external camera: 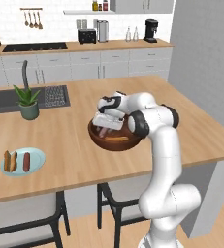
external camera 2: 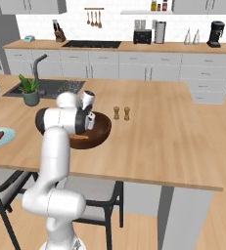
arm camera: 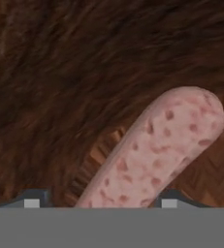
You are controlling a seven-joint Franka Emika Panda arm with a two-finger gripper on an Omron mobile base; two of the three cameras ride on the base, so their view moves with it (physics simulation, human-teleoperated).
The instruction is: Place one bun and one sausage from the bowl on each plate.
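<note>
We have the gripper (arm camera: 100, 202) down inside the dark wooden bowl (external camera: 100, 139), its two fingertips (arm camera: 31, 200) standing on either side of a speckled pink sausage (arm camera: 157, 147) that runs up and away between them. We cannot tell whether they pinch it yet. A bun (external camera: 116, 138) lies just beside the hand.

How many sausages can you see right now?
2. One sausage lies on the light-blue plate beside a bun; another sausage is in the bowl, between the gripper fingertips. The arm covers part of the bowl, so more may be hidden.
</note>
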